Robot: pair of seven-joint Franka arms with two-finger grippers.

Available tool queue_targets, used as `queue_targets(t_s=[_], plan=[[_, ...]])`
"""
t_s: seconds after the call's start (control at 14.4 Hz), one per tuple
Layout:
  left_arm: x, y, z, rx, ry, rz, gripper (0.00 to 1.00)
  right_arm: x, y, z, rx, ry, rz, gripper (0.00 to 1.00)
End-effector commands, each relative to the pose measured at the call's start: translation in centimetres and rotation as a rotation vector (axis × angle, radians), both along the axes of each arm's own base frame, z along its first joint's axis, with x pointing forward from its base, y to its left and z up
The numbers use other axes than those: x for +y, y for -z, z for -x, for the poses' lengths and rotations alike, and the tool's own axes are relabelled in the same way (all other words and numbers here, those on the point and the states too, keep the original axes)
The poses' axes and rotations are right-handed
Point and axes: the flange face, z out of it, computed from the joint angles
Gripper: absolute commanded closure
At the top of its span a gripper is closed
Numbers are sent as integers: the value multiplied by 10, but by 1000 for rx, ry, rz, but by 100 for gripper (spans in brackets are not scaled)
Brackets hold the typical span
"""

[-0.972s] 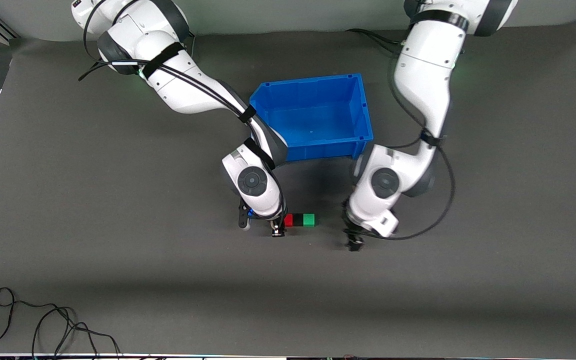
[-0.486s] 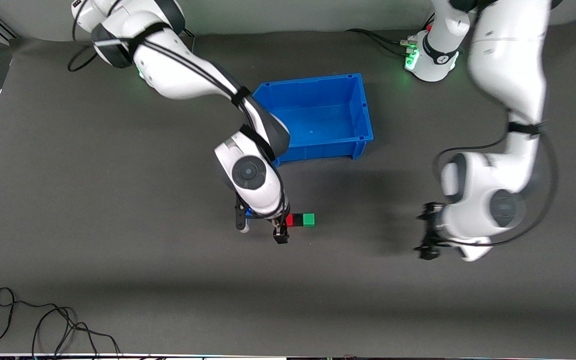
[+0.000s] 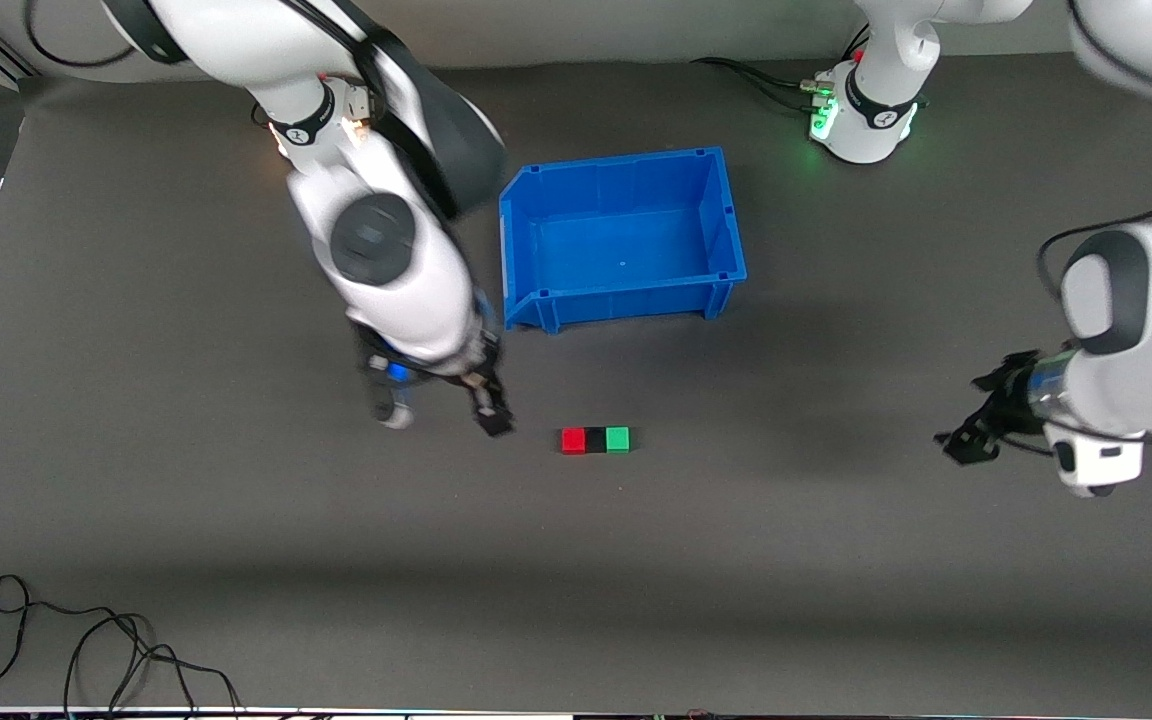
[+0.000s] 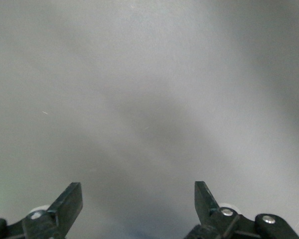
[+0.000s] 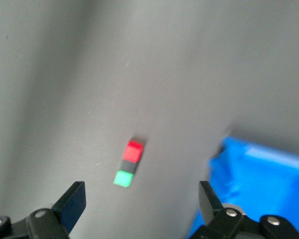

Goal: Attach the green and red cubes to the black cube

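The red cube [image 3: 573, 440], black cube [image 3: 595, 440] and green cube [image 3: 618, 439] lie touching in one row on the dark mat, black in the middle, nearer the front camera than the blue bin. The right wrist view also shows the red cube [image 5: 135, 151], black cube [image 5: 128, 165] and green cube [image 5: 123, 178]. My right gripper [image 3: 441, 413] is open and empty, up over the mat beside the row toward the right arm's end. In its own view the right gripper [image 5: 142, 191] holds nothing. My left gripper [image 3: 981, 410] is open and empty over bare mat toward the left arm's end; in its own view the left gripper [image 4: 138, 191] sees only mat.
The blue bin [image 3: 731, 225] stands empty on the mat farther from the front camera than the cubes; its corner shows in the right wrist view [image 5: 259, 184]. A black cable [image 3: 86, 640] lies coiled near the mat's front edge at the right arm's end.
The right gripper left the red cube and rose away toward its end of the table. The left arm swung far toward its own end. The three cubes stayed in place.
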Motion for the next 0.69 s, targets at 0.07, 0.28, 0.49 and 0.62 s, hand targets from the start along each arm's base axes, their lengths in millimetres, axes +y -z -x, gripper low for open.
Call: queue_targets(t_s=[0.07,0.28,0.49,0.62], plan=[[23,-69,29,-48,391,81,0,-90,-70,18,71,-217,2,0],[29,-111,46,-120,609,115,0,-153,-107,35,124,-405,-10,1],[26,-143,63,-144,652,83,0,-217,-130,46,118,-618,-38,1],[27,-163,71,-190,690,73,0,-260,-139,47,100,-752,-53,1]])
